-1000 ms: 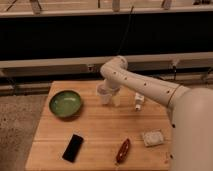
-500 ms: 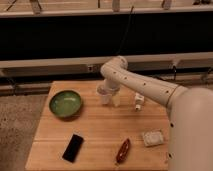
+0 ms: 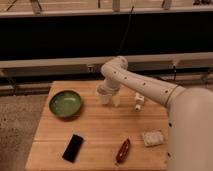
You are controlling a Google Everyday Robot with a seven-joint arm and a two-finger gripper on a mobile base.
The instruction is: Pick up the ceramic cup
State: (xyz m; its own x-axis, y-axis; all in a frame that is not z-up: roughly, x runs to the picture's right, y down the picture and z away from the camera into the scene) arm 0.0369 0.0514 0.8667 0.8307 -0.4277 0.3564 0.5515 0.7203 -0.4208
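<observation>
The ceramic cup (image 3: 103, 95) is a small whitish handleless cup standing upright on the wooden table (image 3: 95, 135), right of the green bowl. My arm reaches in from the right and bends down over it. My gripper (image 3: 109, 97) points downward at the cup, open, with one pale finger (image 3: 116, 99) showing just right of the cup. The cup's right side is partly hidden by the gripper. The cup rests on the table.
A green bowl (image 3: 65, 103) sits at the left of the table. A white tube (image 3: 139, 101) lies right of the gripper. Near the front edge are a black flat object (image 3: 73, 148), a reddish-brown object (image 3: 123, 150) and a pale square packet (image 3: 152, 137).
</observation>
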